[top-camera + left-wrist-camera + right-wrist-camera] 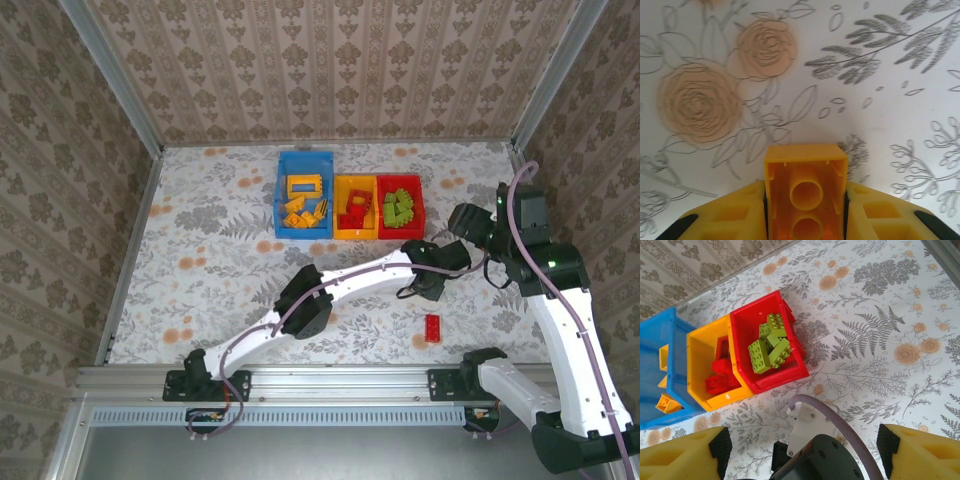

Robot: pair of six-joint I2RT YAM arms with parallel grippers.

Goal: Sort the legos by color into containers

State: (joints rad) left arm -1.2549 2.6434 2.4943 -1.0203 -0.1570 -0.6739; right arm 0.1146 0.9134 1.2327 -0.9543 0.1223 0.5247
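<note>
My left gripper (805,202) is shut on an orange-yellow brick (805,170), hollow underside facing the camera, above the patterned tablecloth. In the top view the left gripper (427,284) hangs in front of the red bin (402,235). One red brick (433,327) lies on the table near the front right. The blue bin (304,156) holds orange-yellow bricks (300,212), the orange-yellow bin (355,236) holds red bricks (720,375), and the red bin (785,380) holds green bricks (767,342). My right gripper (462,222) stands open above the left arm's wrist.
The left arm (340,285) stretches diagonally across the table's middle. Its wrist and grey cable (825,440) sit directly below my right gripper's fingers (690,460). Patterned walls with metal rails (130,95) enclose the table.
</note>
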